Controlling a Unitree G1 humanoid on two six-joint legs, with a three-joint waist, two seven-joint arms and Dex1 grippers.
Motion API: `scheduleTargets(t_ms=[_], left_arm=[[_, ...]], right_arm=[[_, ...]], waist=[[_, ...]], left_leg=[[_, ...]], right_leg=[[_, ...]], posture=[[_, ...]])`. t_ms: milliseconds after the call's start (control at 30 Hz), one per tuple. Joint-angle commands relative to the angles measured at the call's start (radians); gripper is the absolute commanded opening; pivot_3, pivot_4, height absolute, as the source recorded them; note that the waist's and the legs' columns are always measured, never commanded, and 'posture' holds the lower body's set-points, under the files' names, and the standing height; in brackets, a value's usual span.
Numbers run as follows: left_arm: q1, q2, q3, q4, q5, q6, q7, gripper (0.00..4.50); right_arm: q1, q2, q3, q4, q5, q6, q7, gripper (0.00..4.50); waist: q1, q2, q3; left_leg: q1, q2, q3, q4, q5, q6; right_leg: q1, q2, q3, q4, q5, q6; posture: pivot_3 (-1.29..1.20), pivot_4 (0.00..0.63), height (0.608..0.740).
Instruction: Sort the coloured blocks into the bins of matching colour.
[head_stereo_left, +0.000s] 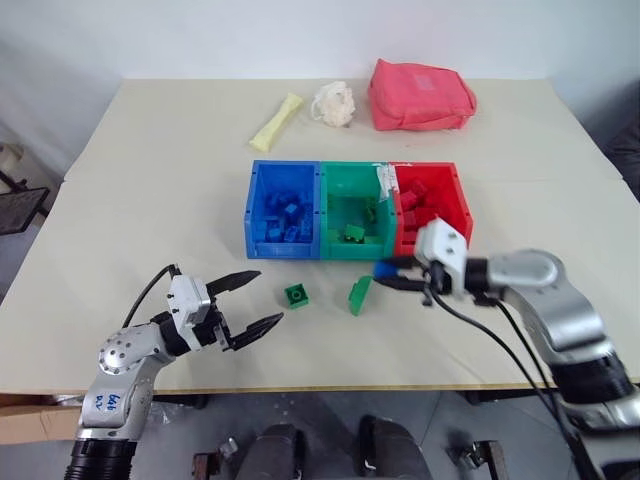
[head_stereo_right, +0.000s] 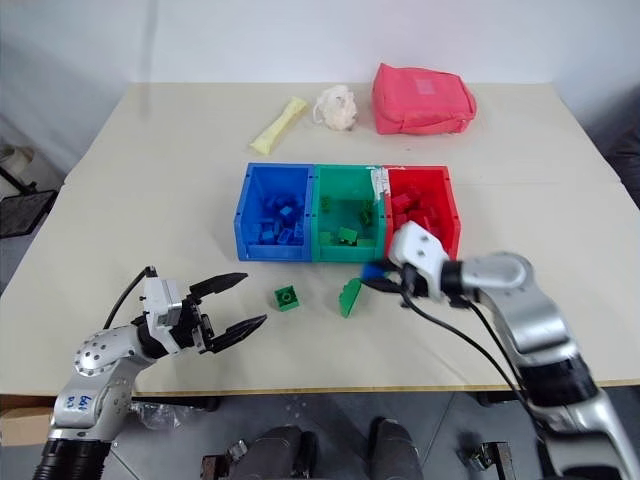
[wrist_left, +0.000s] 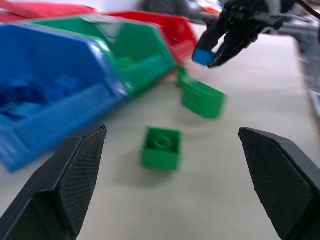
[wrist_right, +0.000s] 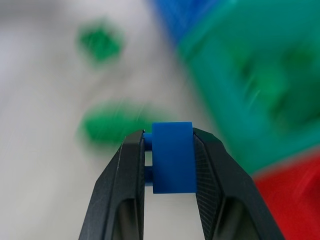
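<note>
- Cream-coloured and matte, our bench spreads wide under everything, with a faint seam running across it behind the bins; pale grey wall rises behind its far edge.
- Beyond the left edge of the bench we see a dark object on a lighter floor, too cropped to name.
- At the far end lie a pale yellow packet, a white puffy ball just beside it, and a pink-red fabric pouch to the right.
- At mid-bench the three joined bins stand in a row: the blue bin on the left, the green bin in the middle, the red bin on the right.
- We see blue bricks piled in the blue bin, a few green pieces in the green one, and red bricks in the red one.
- Our right gripper hovers above the bench just in front of the seam between the green and red bins, its jaws clamped on a small blue block; the block is off the surface.
- On the bench in front of the green bin a green wedge stands tilted, just beside the right gripper's tips.
- A small square green block lies flat, studs down, to the left of the wedge and apart from it, in front of the blue bin.
- Our left gripper sits low over the near-left part of the bench with its jaws spread wide and nothing between them, pointing toward the green block but well short of it.
</note>
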Motion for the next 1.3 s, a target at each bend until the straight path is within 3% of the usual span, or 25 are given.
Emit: scheduleTargets(t_ms=[33, 433, 567, 800, 1100, 1300], left_arm=[[-0.009, -0.011, 0.03, -0.019, 0.015, -0.002, 0.074, 4.5], [-0.035, -0.045, 0.052, -0.03, 0.014, 0.001, 0.195, 4.5], [-0.041, -0.04, 0.043, -0.024, 0.015, -0.003, 0.188, 4.5], [-0.052, -0.034, 0.028, -0.016, 0.006, 0.005, 0.155, 4.5], [-0.081, 0.011, -0.046, -0.007, -0.006, 0.037, 0.008, 4.5], [-0.089, 0.056, -0.067, 0.025, -0.023, 0.052, -0.106, 4.5]], right_arm=[[-0.095, 0.074, 0.014, 0.078, -0.01, -0.052, -0.017, 0.91], [-0.413, 0.436, 0.037, 0.551, -0.098, -0.342, -0.151, 0.91], [-0.419, 0.46, 0.031, 0.598, -0.107, -0.389, -0.154, 2.23], [-0.324, 0.376, 0.027, 0.459, -0.08, -0.347, -0.081, 4.43], [-0.096, 0.124, -0.009, 0.139, 0.033, -0.183, 0.099, 4.43], [0.209, -0.193, -0.189, -0.019, 0.108, -0.106, 0.204, 4.43]], waist=[[-0.003, 0.0, 0.0], [-0.024, 0.0, 0.0], [-0.026, 0.0, 0.0], [-0.029, 0.0, 0.0], [-0.02, 0.0, 0.0], [-0.001, 0.0, 0.0]], left_leg=[[0.0, 0.0, 0.0, 0.0, 0.0, 0.0], [0.0, -0.003, -0.003, -0.001, 0.0, 0.0], [0.0, -0.003, -0.005, -0.001, 0.0, 0.0], [0.0, -0.004, -0.006, -0.001, 0.0, 0.0], [0.0, -0.003, -0.005, -0.001, 0.0, 0.0], [-0.001, -0.003, -0.003, -0.001, 0.0, 0.0]], right_leg=[[0.0, 0.0, 0.0, 0.0, 0.0, 0.0], [-0.002, 0.001, -0.003, 0.007, 0.0, 0.0], [-0.002, 0.001, -0.003, 0.009, 0.0, 0.0], [-0.002, 0.001, -0.002, 0.009, 0.0, 0.0], [-0.001, 0.001, -0.002, 0.006, 0.0, 0.0], [0.001, -0.001, -0.001, 0.0, 0.0, 0.0]], posture=[[0.0, 0.15, 0.74], [0.0, 0.15, 0.74], [0.0, 0.15, 0.74], [0.0, 0.15, 0.74], [0.0, 0.15, 0.74], [0.0, 0.15, 0.74]])
